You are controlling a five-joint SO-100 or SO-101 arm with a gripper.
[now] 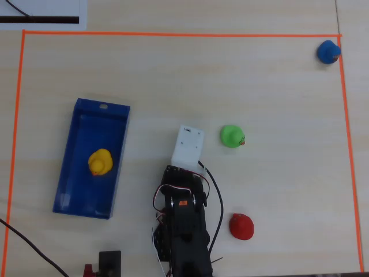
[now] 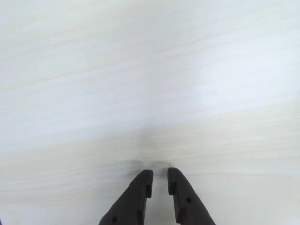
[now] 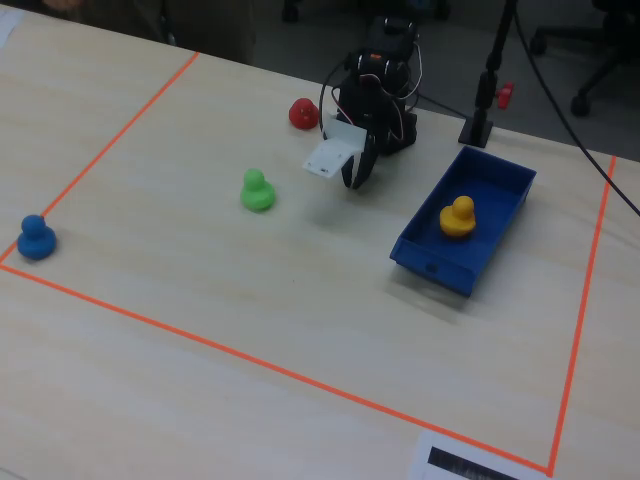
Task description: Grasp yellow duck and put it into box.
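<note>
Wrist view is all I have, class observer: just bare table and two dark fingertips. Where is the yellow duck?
Observer: The yellow duck sits inside the blue box, upright.
Operator: Is the gripper holding anything?
Observer: No. The gripper is empty, its jaws nearly together, with only a narrow gap, above bare table.
Operator: What else is on the table?
Observer: A green duck, a red duck and a blue duck, all outside the box.
</note>
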